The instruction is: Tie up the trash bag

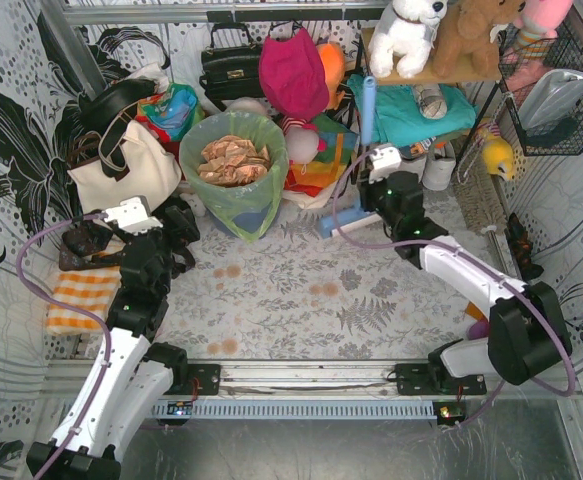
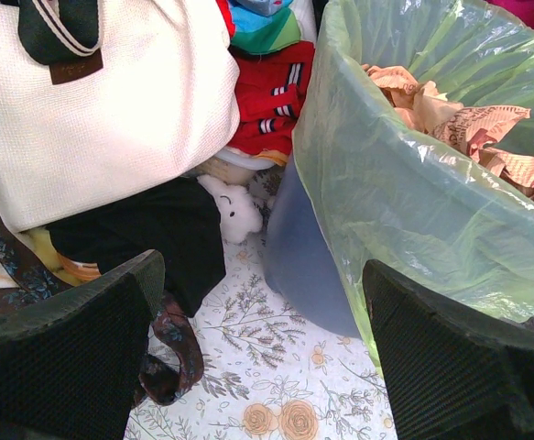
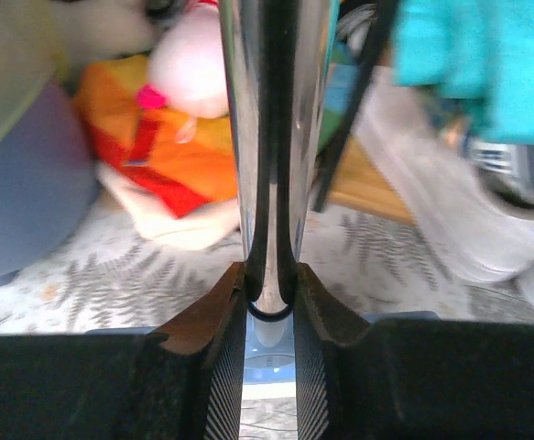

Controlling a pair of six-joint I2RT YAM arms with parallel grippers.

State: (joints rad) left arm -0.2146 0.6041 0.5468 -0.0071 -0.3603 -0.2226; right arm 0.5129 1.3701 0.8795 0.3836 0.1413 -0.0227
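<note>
- Nearest the lens, the left gripper [image 2: 262, 307] shows 2 black fingers spread wide with nothing between them. It points into the gap between the bin and the clutter.
- The trash bag [image 2: 413, 192] lies just ahead and to the right of that claw, close beside its right finger. It stands upright with its mouth open to the top, and its rim is folded down over the blue-grey bin [image 2: 308, 266]. Crumpled brown paper [image 2: 450, 115] lies inside (no part of the rim is gathered, so the tying looks unbegun).
- The left arm is the nearer of the 2. Its reach would probably go up and to the right, to the folded rim.
- A cream tote bag [image 2: 111, 119] crowds the left side of the gap, with black cloth [image 2: 157, 238] beneath it.
- The right gripper [image 3: 268, 295], on the bag's other side, has narrow jaws closed around a shiny upright pole [image 3: 271, 137]. It would likely have to let go before it could help.
- An orange-and-red cloth [image 3: 157, 156] sits between that claw and the bin.
- A small white plush [image 2: 236, 209] lies at the bin's foot.
</note>
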